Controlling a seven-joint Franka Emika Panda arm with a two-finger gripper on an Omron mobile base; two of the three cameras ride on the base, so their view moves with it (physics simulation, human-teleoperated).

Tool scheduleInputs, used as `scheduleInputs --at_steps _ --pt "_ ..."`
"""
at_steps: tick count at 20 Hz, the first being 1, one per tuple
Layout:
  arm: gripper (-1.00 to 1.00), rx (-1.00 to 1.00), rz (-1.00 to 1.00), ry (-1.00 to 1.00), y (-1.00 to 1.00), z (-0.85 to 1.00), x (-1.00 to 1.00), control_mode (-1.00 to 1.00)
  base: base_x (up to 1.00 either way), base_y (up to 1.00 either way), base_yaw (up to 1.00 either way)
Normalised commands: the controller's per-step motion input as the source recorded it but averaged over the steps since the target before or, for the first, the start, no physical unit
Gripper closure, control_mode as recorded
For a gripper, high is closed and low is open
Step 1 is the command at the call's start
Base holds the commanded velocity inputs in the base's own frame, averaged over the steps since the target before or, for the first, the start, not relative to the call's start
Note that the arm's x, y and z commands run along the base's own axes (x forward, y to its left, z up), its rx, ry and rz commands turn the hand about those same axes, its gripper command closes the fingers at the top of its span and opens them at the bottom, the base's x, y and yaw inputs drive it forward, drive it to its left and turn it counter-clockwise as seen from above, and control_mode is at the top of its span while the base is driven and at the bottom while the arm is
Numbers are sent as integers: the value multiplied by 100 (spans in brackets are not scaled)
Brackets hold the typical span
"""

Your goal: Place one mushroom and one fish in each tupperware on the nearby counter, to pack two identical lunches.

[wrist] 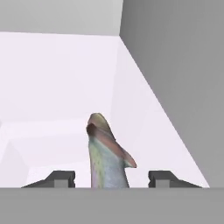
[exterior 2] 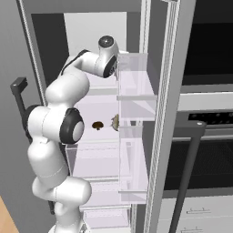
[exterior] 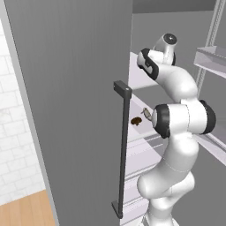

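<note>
inside the fridge, reaching for a fish

across the open fridge, going left to right in the left base view, we first meet the big grey door [exterior: 75, 110] swung wide with its dark bar handle [exterior: 122, 150], which is what lets our arm reach the shelves at all. next comes a middle shelf [exterior: 141, 130] holding a brown mushroom [exterior: 136, 120] and, just beside it, the fish [exterior: 146, 113]; we judge they sit there as stock for the two lunches. further right our arm bends up and over to that shelf.

from the hand view, the fish [wrist: 105, 159] lies on the pale shelf floor [wrist: 57, 87], its body running away from us between the two dark fingertips [wrist: 61, 178]. our gripper [wrist: 111, 179] is spread, with the fingers standing clear on either side of the fish rather than pressing it, so nothing is held yet. we judge the straddle is set up so a simple squeeze catches the narrow body.

the tupperwares and the counter lie somewhere we cannot place from these views.
</note>
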Motion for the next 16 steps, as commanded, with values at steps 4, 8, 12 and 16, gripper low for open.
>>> scheduleInputs --at_steps 4,8,12,16 --pt "100 -1 0 5 2 -57 -12 -100 0 0 0" --pt "100 0 0 -1 9 -36 -24 -100 0 0 0" --pt "100 1 -1 -11 41 0 -96 -100 0 0 0" --pt "100 4 0 -18 43 0 -100 -100 0 0 0"
